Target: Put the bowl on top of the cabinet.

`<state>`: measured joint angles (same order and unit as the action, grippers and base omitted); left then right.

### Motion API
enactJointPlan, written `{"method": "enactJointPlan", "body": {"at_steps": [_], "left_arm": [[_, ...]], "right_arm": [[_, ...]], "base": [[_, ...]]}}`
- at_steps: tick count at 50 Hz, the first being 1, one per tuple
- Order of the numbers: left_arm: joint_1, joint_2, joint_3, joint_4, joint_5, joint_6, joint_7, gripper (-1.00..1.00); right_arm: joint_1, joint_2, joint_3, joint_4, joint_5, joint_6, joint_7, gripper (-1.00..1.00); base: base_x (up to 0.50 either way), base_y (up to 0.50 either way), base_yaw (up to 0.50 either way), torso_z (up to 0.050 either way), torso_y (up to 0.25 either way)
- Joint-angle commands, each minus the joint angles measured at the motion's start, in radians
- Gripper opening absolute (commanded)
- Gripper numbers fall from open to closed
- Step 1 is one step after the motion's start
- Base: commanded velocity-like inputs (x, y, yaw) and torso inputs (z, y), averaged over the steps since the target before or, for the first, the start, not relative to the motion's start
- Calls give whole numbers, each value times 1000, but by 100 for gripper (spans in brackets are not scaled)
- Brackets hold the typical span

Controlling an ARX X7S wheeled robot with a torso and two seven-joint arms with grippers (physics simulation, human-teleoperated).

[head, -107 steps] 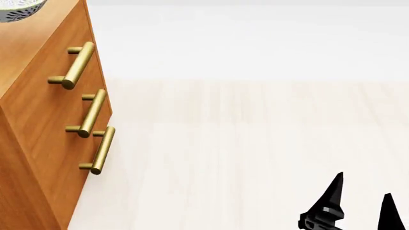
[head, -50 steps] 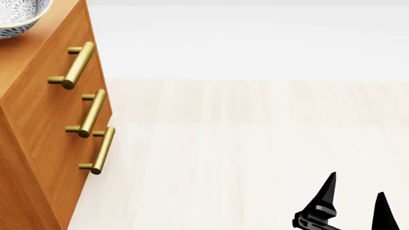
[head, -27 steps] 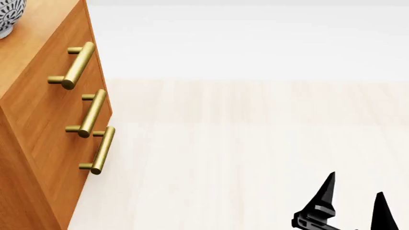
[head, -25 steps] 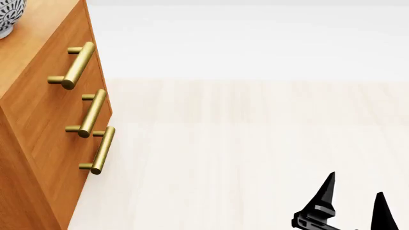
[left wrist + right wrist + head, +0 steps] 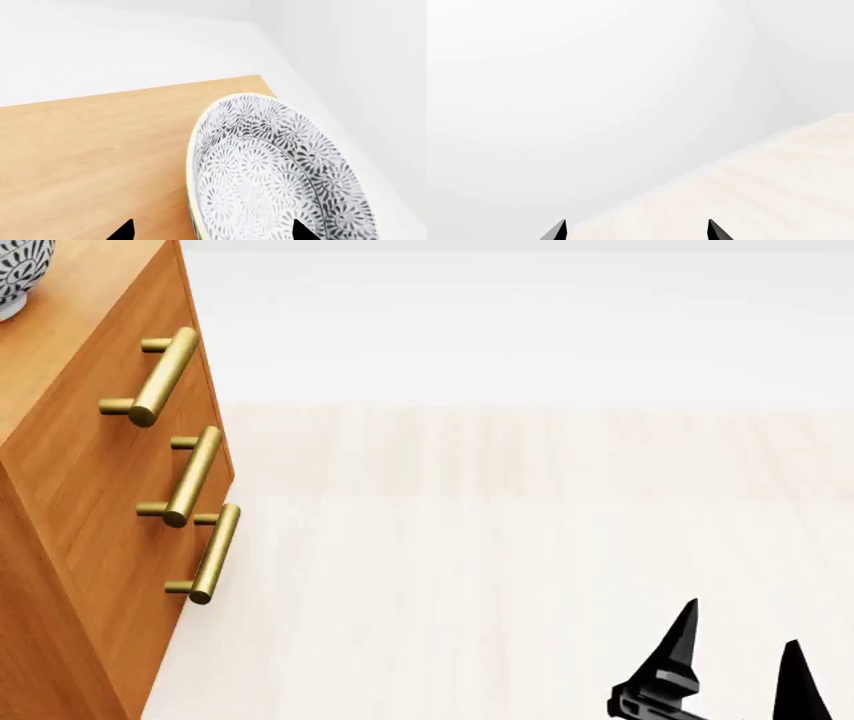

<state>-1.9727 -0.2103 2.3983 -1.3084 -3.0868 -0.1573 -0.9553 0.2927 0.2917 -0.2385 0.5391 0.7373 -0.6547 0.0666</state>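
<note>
One bowl shifted left on one cabinet (three handles)

I see the bowl on the cabinet, deep and round, white with a dense dark grey pattern outside and faint thin lines inside. In my left wrist view it sits tilted on the lighter wood top, near a corner and close to one edge. From the head view only a sliver of the bowl shows at the picture's upper left, above the cabinet, whose orange-brown front carries three brass bar handles stacked one below another
</note>
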Motion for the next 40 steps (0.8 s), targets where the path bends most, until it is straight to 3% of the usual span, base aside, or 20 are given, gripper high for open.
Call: {"method": "enactJointPlan", "body": {"at_steps": [1,21,27,32,40], "left_arm": [[-31,12,17,0,12,-12,4,100],[-96,43,55,8,67,-37,-7,100],[-160,19,70,177,114,57,-31,100],[-180,47,86,157,153,30,-35,100],[-279,33,98,369,219,132,-59,100]], "right_arm": [[-16,6,-2,-31,1,2,3,100],[-73,26,-7,-133,-3,-1,20,100],[-88,31,-9,-160,-6,-2,24,100],[-93,33,-9,-171,-6,-3,25,100],[-106,35,-10,-189,-10,-6,27,100]], "base": [[0,0,0,0,0],[0,0,0,0,0],[0,0,0,0,0],[0,0,0,0,0],[0,0,0,0,0]]}}
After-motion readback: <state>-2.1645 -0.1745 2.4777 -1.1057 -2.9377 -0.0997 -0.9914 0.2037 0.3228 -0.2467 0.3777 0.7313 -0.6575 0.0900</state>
